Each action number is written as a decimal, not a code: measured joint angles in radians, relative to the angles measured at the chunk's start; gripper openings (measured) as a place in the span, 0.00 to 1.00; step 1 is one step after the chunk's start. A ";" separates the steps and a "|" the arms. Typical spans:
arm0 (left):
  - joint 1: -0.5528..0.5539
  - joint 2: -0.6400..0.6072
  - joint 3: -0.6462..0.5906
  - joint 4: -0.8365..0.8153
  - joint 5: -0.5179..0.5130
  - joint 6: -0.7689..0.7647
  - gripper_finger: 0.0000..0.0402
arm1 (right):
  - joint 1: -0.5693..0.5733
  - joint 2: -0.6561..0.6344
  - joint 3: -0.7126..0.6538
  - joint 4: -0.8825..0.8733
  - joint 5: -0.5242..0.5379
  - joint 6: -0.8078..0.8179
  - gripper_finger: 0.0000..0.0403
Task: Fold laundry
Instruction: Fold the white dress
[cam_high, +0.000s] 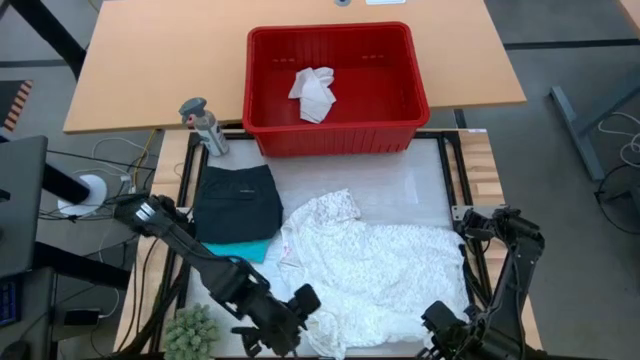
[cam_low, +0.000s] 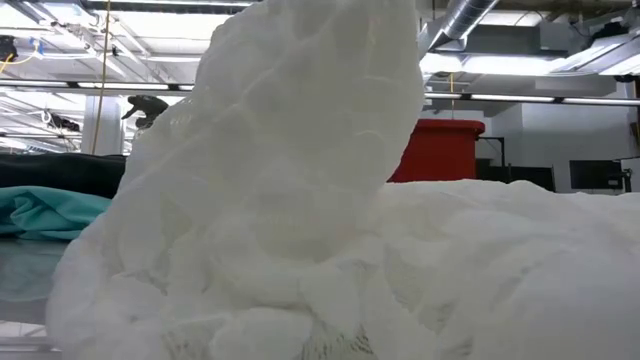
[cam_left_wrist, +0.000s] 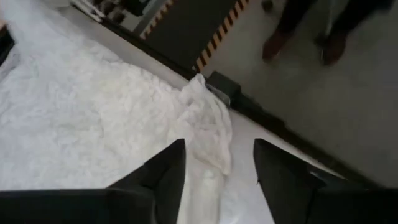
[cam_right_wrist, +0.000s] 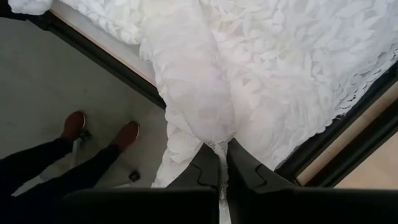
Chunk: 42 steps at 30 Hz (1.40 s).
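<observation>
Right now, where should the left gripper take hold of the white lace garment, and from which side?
Probably the loose near edge of the white lace garment, where a fold lies between the open fingers of the left gripper. Come from above at the table's front edge: the cloth there is bunched and raised, easy to pinch. The right gripper is shut on the same hem at the other front corner.

A lacy garment lies right of the folded shorts, before the basket.

Both arms reach to the table's near edge, the left gripper spread open, the right gripper pinched on white lace garment.
</observation>
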<state>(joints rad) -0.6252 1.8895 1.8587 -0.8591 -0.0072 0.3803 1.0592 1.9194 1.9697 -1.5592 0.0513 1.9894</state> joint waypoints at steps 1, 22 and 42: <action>0.002 0.013 0.000 0.007 -0.012 0.007 0.49 | 0.000 0.000 0.000 0.001 0.000 0.000 0.08; 0.133 0.197 0.000 0.054 0.085 0.071 0.51 | 0.001 0.000 0.000 0.016 -0.001 -0.009 0.08; 0.180 0.241 0.000 0.058 0.140 -0.045 0.13 | 0.001 0.000 0.000 0.025 0.000 -0.030 0.09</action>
<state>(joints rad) -0.4452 2.1304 1.8587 -0.8007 0.1327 0.3351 1.0599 1.9198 1.9694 -1.5341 0.0513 1.9594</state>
